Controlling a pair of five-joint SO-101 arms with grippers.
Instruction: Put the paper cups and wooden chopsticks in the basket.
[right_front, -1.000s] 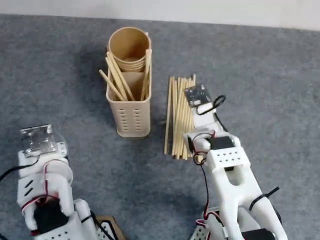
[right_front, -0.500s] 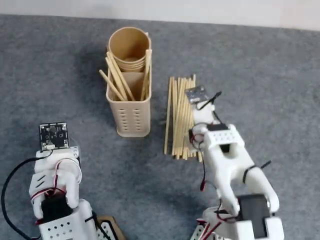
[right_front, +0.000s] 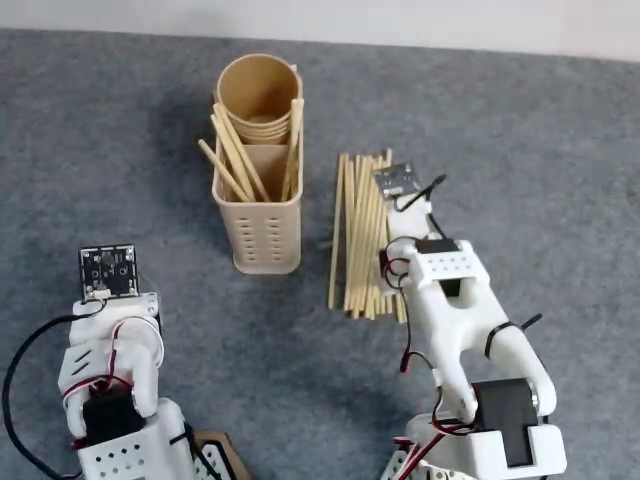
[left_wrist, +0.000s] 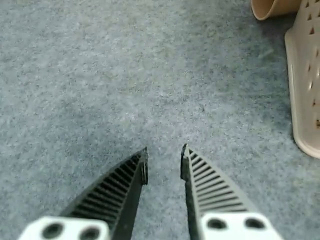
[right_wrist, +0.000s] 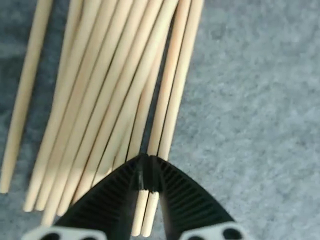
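Note:
A beige slotted basket (right_front: 262, 232) stands on the grey carpet, with stacked paper cups (right_front: 258, 92) in its far compartment and several wooden chopsticks (right_front: 238, 160) leaning in the near one. A loose pile of chopsticks (right_front: 358, 230) lies just right of it. My right gripper (right_wrist: 148, 172) is down on the pile's right side, its jaws shut and empty. My left gripper (left_wrist: 164, 161) hovers open over bare carpet at the near left, holding nothing. The basket wall (left_wrist: 305, 90) and a cup edge (left_wrist: 272, 7) lie off to its side.
The right arm's gripper covers part of the pile's right side. The left arm (right_front: 108, 340) sits at the near left corner. Grey carpet (right_front: 540, 150) spreads around the basket, and a pale wall strip runs along the far edge.
The right arm has dropped lower over the chopstick pile. The left arm turned and shifted slightly right early on, then stayed still.

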